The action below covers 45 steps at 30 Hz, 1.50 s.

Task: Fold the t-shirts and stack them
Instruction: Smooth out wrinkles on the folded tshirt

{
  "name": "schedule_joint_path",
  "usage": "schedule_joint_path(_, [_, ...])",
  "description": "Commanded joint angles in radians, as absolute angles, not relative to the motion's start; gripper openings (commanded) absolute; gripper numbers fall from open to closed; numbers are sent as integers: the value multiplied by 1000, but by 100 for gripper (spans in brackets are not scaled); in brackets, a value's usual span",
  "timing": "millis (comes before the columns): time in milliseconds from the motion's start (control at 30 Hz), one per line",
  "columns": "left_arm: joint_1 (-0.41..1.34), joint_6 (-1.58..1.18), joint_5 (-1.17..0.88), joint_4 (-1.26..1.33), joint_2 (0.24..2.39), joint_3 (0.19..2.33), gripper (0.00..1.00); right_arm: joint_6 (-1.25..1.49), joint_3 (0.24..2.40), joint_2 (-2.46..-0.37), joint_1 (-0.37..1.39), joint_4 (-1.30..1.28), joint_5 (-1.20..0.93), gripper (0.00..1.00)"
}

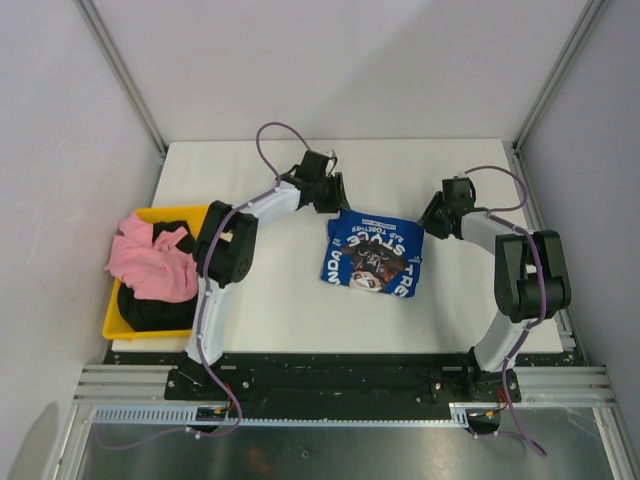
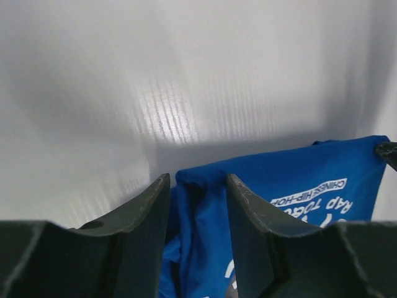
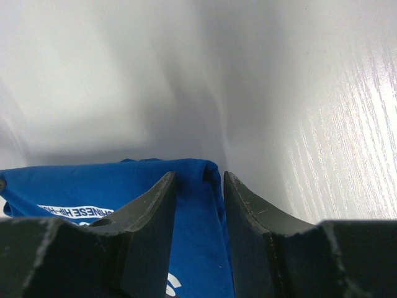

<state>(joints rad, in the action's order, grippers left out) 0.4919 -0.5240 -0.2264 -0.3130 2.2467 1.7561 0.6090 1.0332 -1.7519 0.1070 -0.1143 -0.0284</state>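
The royal-blue t-shirt [image 1: 372, 258] with white lettering lies folded near the middle of the table. My left gripper [image 1: 336, 204] is at its far left corner. In the left wrist view that gripper [image 2: 197, 177] is open, with a loose fold of the blue t-shirt [image 2: 298, 186] between its fingers. My right gripper [image 1: 433, 220] is at the far right corner. Its jaws [image 3: 198, 175] stand apart around the rolled edge of the blue t-shirt [image 3: 93, 186], a thin gap on one side. A pink t-shirt [image 1: 150, 260] lies crumpled over a black t-shirt [image 1: 150, 310] at the left.
The pink and black t-shirts sit in a yellow bin [image 1: 112, 325] at the table's left edge. Grey walls and metal frame posts enclose the white table [image 1: 270, 300] on three sides. Both arm bases stand at the near edge.
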Motion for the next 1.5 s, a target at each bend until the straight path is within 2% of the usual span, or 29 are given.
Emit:
schedule_joint_path(0, [486, -536, -218, -302, 2260, 1800, 46, 603, 1078, -1770, 103, -129, 0, 39])
schedule_joint_path(167, [488, -553, -231, -300, 2276, 1807, 44, 604, 1088, -1779, 103, -132, 0, 31])
schedule_joint_path(367, [491, -570, -250, -301, 2286, 1822, 38, 608, 1104, -1787, 109, -140, -2, 14])
schedule_joint_path(433, [492, -574, -254, -300, 2287, 1824, 31, 609, 1107, -1787, 111, -142, 0, 9])
schedule_joint_path(500, [493, -581, -258, -300, 2284, 1821, 20, 611, 1110, -1787, 112, -148, 0, 3])
schedule_joint_path(567, [493, -585, -261, -300, 2273, 1813, 7, 612, 1114, -1782, 114, -154, 0, 1])
schedule_joint_path(633, [494, -588, -257, -300, 2248, 1794, 2, 612, 1115, -1769, 119, -161, 0, 0])
schedule_joint_path(1467, [496, -562, -132, -300, 1758, 1425, 0, 634, 1119, -1451, 209, -297, 121, 0])
